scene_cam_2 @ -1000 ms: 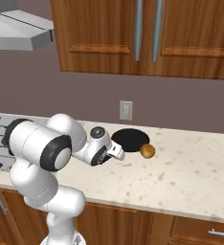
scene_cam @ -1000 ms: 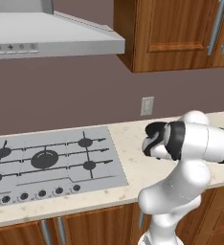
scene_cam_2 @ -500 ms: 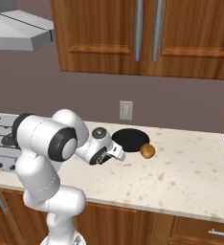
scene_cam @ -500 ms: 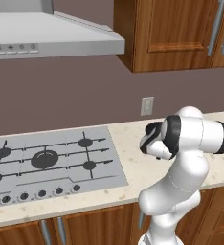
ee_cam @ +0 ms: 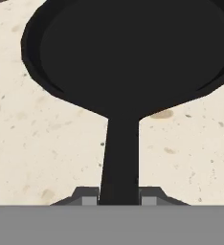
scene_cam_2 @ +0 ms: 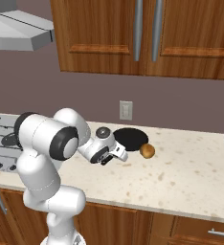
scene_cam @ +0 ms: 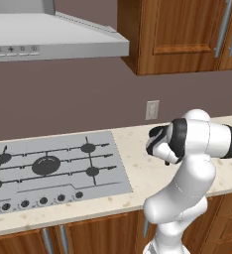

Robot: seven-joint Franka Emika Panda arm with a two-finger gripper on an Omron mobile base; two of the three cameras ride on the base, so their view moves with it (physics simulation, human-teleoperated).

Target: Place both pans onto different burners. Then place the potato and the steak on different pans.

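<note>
Pincer (ee_cam: 118, 196) of the white arm is pinching the thin straight black handle (ee_cam: 119, 158) of the flat round matte-black frying pan (ee_cam: 133, 48), one finger tip sitting on each side of the handle close to its free end. In the right base view that gripper (scene_cam_2: 117, 154) is reaching low over the speckled cream stone counter (scene_cam_2: 190, 177), and the pan (scene_cam_2: 130, 138) is resting flat on the counter below the wall socket, with the small golden-brown oval potato (scene_cam_2: 147, 151) lying just beside its rim.

For the step in hand, the judgement is that the pan is needing a straight, level lift before any sideways travel, since a grip this far out on the handle is likely letting the heavy dish droop or twist. Carrying it slowly toward the grey steel cooktop (scene_cam: 53, 166) on the left and centring it on one black gas burner (scene_cam: 45, 165) is the sound course.

Compared with one second earlier, the jaws are now closing fully onto the handle where they were standing wide, and the arm is reaching further toward the pan; pan and potato are staying put
</note>
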